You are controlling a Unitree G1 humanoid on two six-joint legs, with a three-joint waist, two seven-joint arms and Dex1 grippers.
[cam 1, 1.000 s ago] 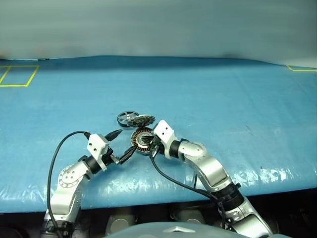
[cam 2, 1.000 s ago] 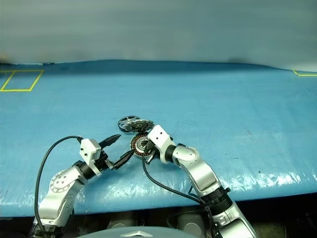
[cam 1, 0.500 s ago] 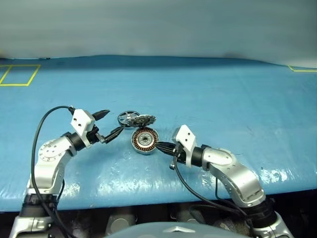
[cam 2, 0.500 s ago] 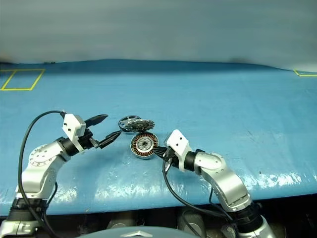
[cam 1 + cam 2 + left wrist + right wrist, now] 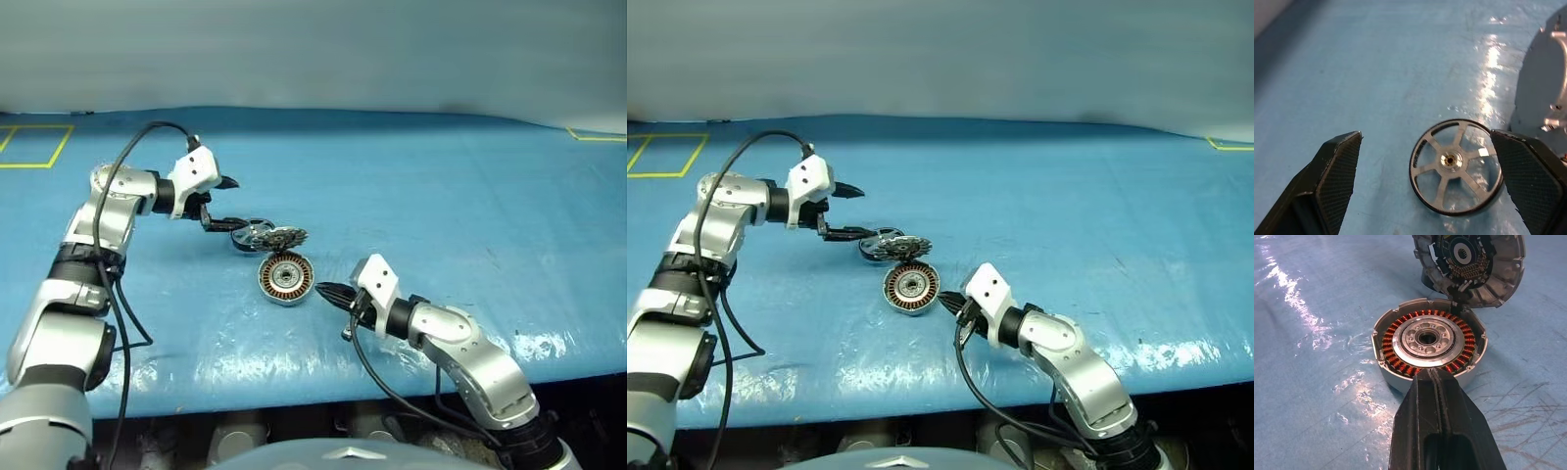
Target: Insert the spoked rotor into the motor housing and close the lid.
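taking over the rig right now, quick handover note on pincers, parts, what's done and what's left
Left pincer: open, fingers either side of the spoked rotor, not gripping.
Right pincer: shut, empty, tips just short of the motor housing.
Rotor lies flat on the blue table beside the lid, which stands open behind the housing.
Done: nothing inserted.
Left: grasp rotor, seat it in the housing, close the lid.

A blue plastic sheet covers the whole tabletop, glossy and wrinkled, with bright glare patches along its six o'clock edge. Yellow tape marks a rectangle on it at about ten o'clock, and another yellow corner shows at two o'clock. Beyond the far edge, at twelve o'clock, stands a plain grey wall.
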